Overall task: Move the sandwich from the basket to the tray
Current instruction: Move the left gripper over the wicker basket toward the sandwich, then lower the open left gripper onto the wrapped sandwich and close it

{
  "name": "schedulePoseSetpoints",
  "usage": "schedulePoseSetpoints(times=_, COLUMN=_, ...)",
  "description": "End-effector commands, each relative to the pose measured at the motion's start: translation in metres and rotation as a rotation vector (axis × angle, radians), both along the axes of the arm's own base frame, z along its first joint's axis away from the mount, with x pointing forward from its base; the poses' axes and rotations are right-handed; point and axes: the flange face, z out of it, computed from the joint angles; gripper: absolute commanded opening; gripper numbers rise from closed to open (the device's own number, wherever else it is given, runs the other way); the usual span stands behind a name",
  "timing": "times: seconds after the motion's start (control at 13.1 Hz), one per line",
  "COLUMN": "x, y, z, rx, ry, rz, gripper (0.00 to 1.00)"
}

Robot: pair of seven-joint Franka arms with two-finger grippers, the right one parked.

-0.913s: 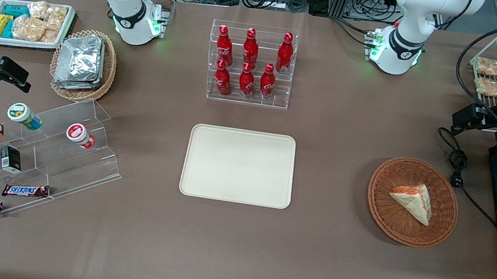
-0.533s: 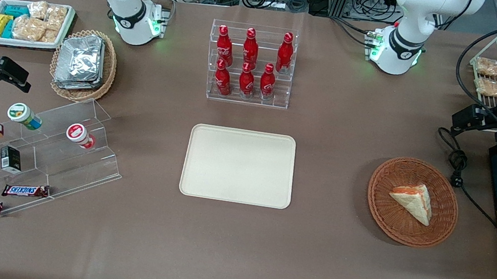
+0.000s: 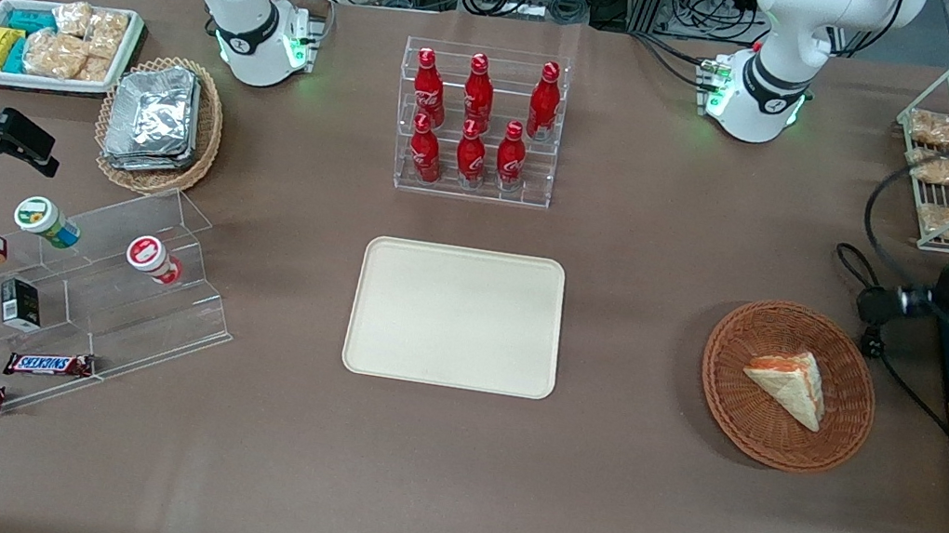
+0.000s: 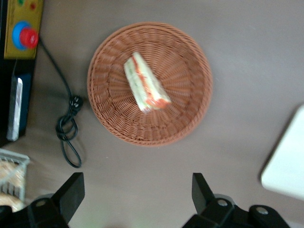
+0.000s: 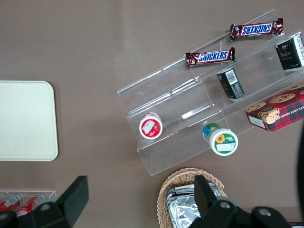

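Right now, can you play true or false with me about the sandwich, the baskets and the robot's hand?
1. The sandwich lies in the reddish-brown basket. True.
2. The tray already has the sandwich on it. False: nothing lies on the tray.
3. The gripper is open and holds nothing. True; it hangs above the table beside the basket.
4. The red bottles stand on the tray. False: they stand in a clear rack, farther from the front camera than the tray.
5. The tan basket holds foil packets. True.
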Motion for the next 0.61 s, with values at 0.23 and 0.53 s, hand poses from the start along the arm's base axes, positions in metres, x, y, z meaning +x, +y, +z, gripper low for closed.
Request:
schedulePoseSetpoints(times=0.23, x=0.030, y=-0.005, z=-0.131, rx=0.060, ry=-0.093, rz=0.424, gripper=1.00)
schedulePoseSetpoints(times=0.53, x=0.005, y=0.003, z=-0.195, rx=0.064, ry=-0.130, rz=0.500, gripper=1.00)
